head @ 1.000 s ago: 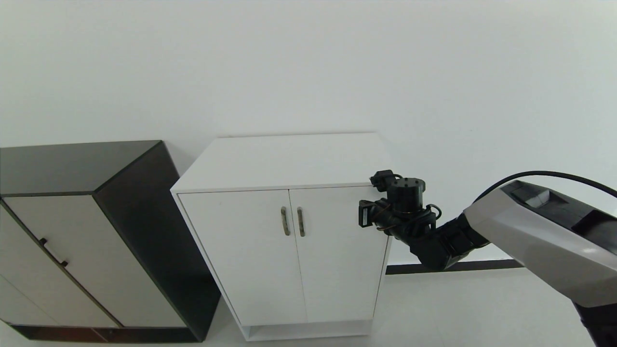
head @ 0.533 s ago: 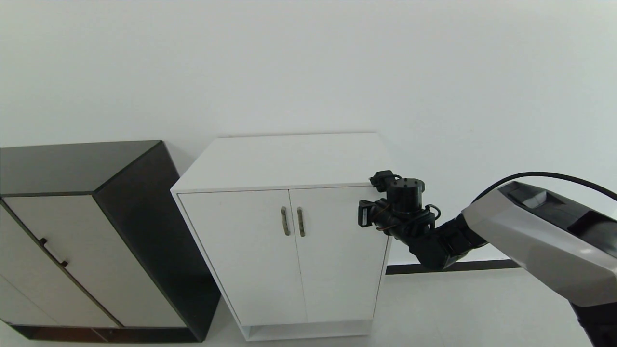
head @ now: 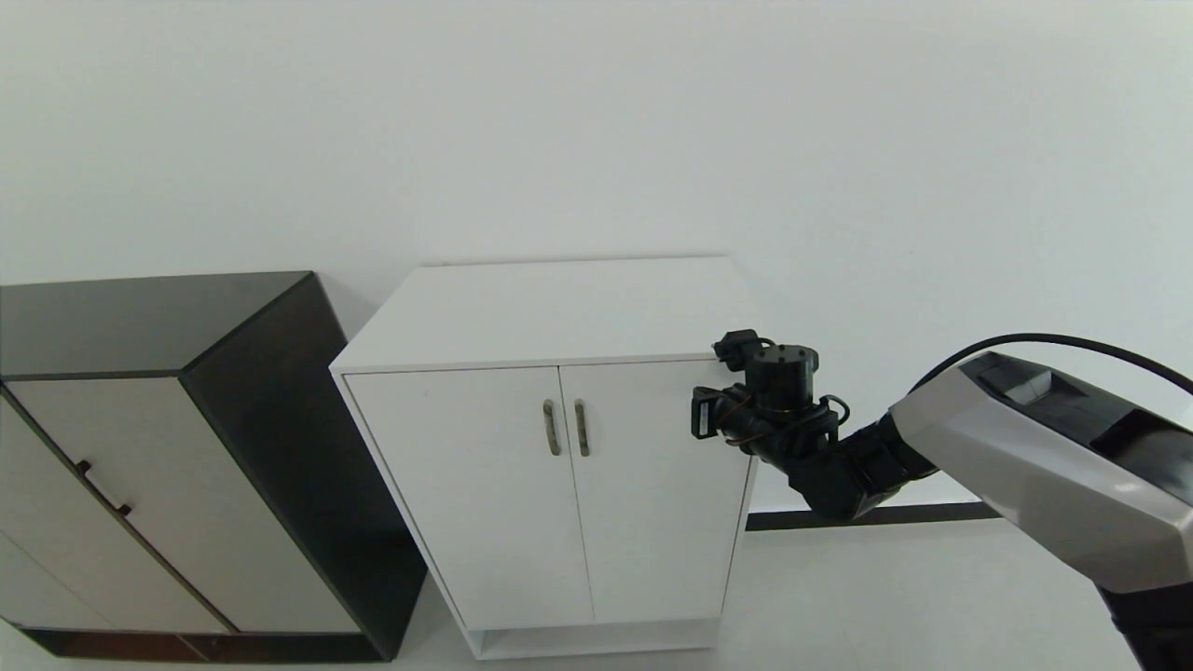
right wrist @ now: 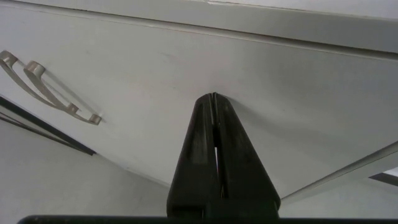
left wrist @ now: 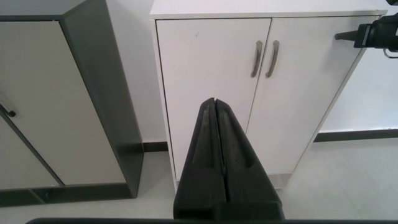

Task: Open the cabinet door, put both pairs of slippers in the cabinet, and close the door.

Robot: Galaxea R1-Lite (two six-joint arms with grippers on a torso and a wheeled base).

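Cabinet point(head: 559, 317) closed; right gripper point(right wrist: 214, 99), pressed together, at upper outer edge of right door point(head: 652, 494), practically still; left gripper point(left wrist: 214, 102) likewise pressed together.

White cabinet doors point(head: 503, 503) shut across interior, dark cabinet point(head: 270, 438) just beside

The white cabinet point(head: 550, 312) stands upright against the wall — both doors point(head: 475, 494) shut, two curved metal handles point(head: 551, 427) side by side at the centre seam.
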